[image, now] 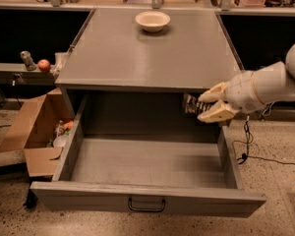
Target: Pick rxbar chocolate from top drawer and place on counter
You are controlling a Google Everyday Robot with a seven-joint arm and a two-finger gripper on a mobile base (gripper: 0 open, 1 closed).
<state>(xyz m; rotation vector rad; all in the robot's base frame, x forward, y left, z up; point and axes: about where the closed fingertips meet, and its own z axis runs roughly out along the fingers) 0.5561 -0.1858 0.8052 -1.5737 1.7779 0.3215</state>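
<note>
The top drawer [147, 200] is pulled wide open; its grey inside shows nothing lying in it. My gripper [202, 107] comes in from the right on a white arm and is shut on the rxbar chocolate [191, 104], a small black bar with white lettering. It holds the bar above the drawer's back right part, just under the front edge of the counter [152, 53]. The bar sticks out to the left of the fingers [214, 114].
A cream bowl [153, 20] stands at the back of the counter. An open brown cardboard box [34, 129] with items sits on the floor to the left. A shelf at left carries a red apple [44, 65]. A cluttered workbench runs along the back.
</note>
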